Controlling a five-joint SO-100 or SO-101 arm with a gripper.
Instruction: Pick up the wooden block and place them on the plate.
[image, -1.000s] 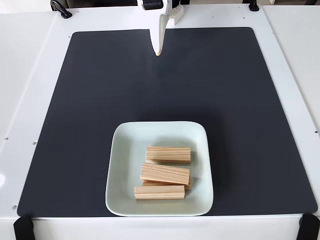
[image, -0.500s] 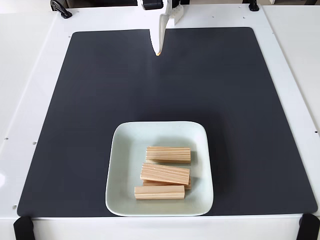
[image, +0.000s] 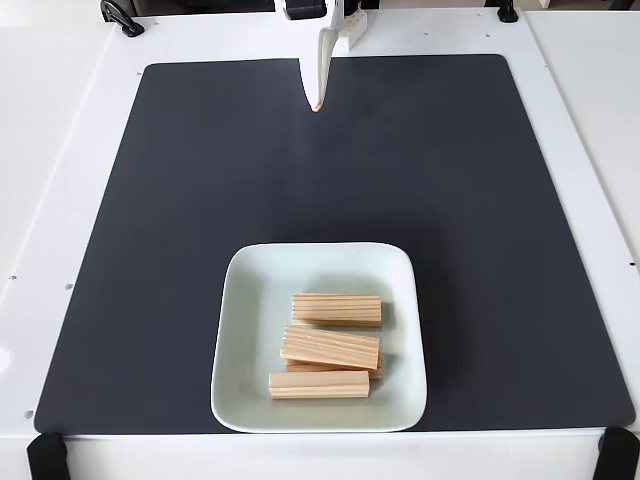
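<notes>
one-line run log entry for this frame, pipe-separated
gripper: at mat's far edge, nothing held, open/shut unclear | wooden blocks: all visible ones on plate, middle one lying on another | mat: no stray blocks | task: looks done

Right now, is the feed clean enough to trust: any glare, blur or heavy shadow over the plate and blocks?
In the fixed view the light is even and the focus sharp: grain lines read clearly on the wooden blocks; the plate shows only soft sheen, no blown glare; shadows under the blocks are faint; the hand is crisp against the black mat.
</notes>
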